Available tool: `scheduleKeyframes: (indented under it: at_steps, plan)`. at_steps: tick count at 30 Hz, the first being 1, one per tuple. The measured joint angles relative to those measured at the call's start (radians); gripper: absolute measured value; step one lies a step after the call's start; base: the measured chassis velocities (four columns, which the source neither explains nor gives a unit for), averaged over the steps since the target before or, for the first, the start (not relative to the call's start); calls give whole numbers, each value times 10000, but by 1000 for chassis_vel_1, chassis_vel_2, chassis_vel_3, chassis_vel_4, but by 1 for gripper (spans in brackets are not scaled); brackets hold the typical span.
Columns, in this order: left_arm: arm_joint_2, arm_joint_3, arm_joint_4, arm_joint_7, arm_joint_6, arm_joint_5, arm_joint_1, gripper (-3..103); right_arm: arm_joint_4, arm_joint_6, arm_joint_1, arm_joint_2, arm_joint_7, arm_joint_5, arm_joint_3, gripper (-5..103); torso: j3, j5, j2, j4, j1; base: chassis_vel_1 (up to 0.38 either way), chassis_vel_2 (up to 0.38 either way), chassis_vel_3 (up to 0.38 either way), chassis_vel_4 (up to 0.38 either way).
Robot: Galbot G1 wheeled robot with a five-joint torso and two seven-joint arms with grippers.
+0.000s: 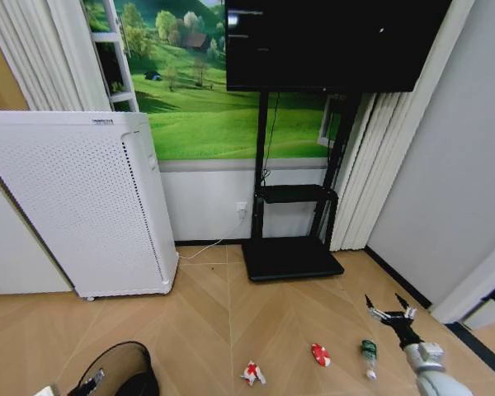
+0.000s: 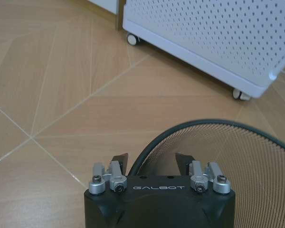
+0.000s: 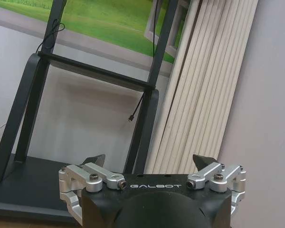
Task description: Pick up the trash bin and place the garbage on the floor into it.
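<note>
The trash bin (image 1: 114, 363), a round black wire-mesh basket, stands on the floor (image 1: 231, 322) at the lower left of the head view. My left gripper (image 2: 151, 162) is at its near rim (image 2: 213, 124). One finger is outside the rim and one inside, and the jaws stand apart with a gap beside the wire. The garbage lies in a row on the floor: a red-and-white wrapper (image 1: 252, 374), a small red piece (image 1: 320, 355) and a clear bottle (image 1: 368, 357). My right gripper (image 1: 389, 312) hangs open and holds nothing, just right of and above the bottle.
A tall white perforated appliance on castors (image 1: 82, 206) stands at the left against the wall, close behind the bin (image 2: 204, 42). A black TV stand (image 1: 290, 257) with its base plate is at the middle back. Curtains and a grey wall close the right side.
</note>
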Motion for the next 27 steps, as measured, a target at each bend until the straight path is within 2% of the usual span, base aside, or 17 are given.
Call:
scheduleKeyframes:
  at_steps: [1,2,5,7,9,10,12,13,15,19,23,26,27]
  plan:
    - [-10,6,9,12,0,0,-11,53,0,0,2,-23,-5,0,1,100,1,-8,0,0,0,0,0,0,0]
    - [-10,6,9,12,0,0,-11,53,0,0,2,-23,-5,0,1,100,1,-8,0,0,0,0,0,0,0]
    - [-55,12,62,73,-14,-2,-53,37,0,0,-6,-35,-23,-22,1,100,0,4,0,0,0,0,0,0,0]
    - [-72,13,88,90,-17,-10,-70,37,2,6,-6,-35,-26,-36,3,100,0,1,0,0,0,0,0,0,0]
    - [-123,0,264,140,-76,-20,-157,26,79,22,-21,-15,-27,-106,21,100,0,-1,0,-1,0,0,0,0,0]
    - [-123,0,264,140,-76,-20,-157,26,79,22,-21,-15,-27,-106,21,100,0,-1,0,-1,0,0,0,0,0]
    - [-129,-18,372,196,-131,-20,-197,15,111,29,-22,6,-22,-233,26,100,1,2,0,0,0,0,0,0,0]
    - [-129,-18,372,196,-131,-20,-197,15,111,29,-22,6,-22,-233,26,100,1,2,0,0,0,0,0,0,0]
    - [-132,-46,349,286,-264,104,-217,7,35,123,21,5,-177,-263,-58,100,0,2,0,0,0,0,0,0,0]
    - [-152,-79,34,383,-428,335,-185,6,33,156,40,17,-173,-268,-174,100,0,-3,0,1,0,0,0,0,0]
    - [-118,-195,-863,639,-782,827,-56,6,33,408,74,150,-151,-277,-393,100,0,7,0,1,0,0,0,0,0]
    - [39,-354,-1627,1515,-1731,2324,44,6,-160,696,126,440,-401,-412,-593,100,0,1,0,-5,1,0,0,0,0]
    - [39,-354,-1627,1515,-1731,2324,44,6,-160,696,126,440,-401,-412,-593,100,0,1,0,-5,1,0,0,0,0]
